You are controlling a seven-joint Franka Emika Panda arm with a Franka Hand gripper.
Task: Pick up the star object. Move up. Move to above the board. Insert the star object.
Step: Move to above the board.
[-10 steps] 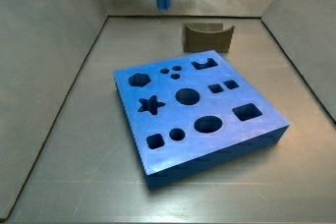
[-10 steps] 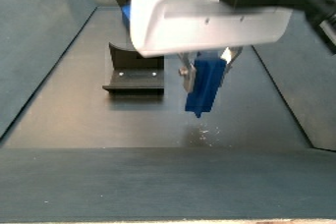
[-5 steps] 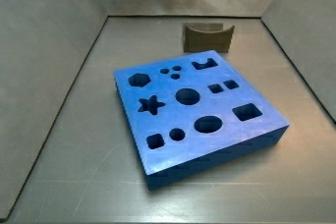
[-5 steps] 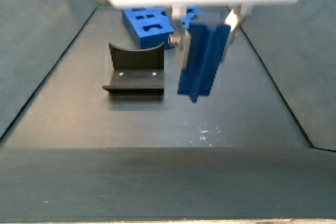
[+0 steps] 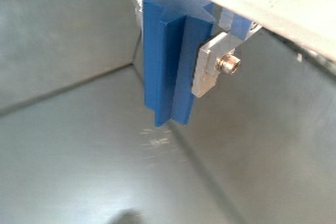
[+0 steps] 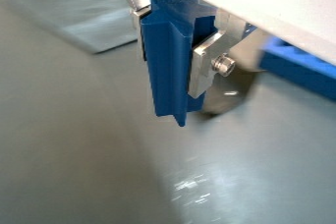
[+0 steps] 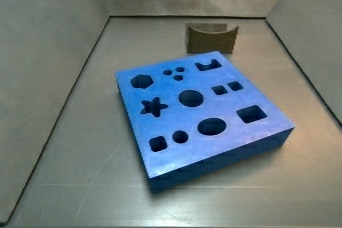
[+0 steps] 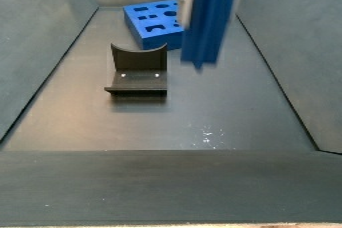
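The star object (image 5: 168, 63) is clamped upright between the gripper (image 5: 184, 56) plates in both wrist views, w/ one silver finger (image 6: 209, 66) pressed on its side, clear of the grey floor (image 6: 92, 159). In a side view the peg (image 8: 210, 17) hangs high (gripper body out of frame), near the fixture (image 8: 136, 73). The board (image 7: 202, 115) lies flat, well apart.

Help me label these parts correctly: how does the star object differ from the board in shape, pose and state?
The star object is a tall, slim ridged peg; the board is a broad, thick square block. The star object hangs upright clear of the floor, clamped in the gripper; the board lies flat on the floor, untouched. The board's top is cut with many shaped holes; the star object shows none. Both are the same blue.
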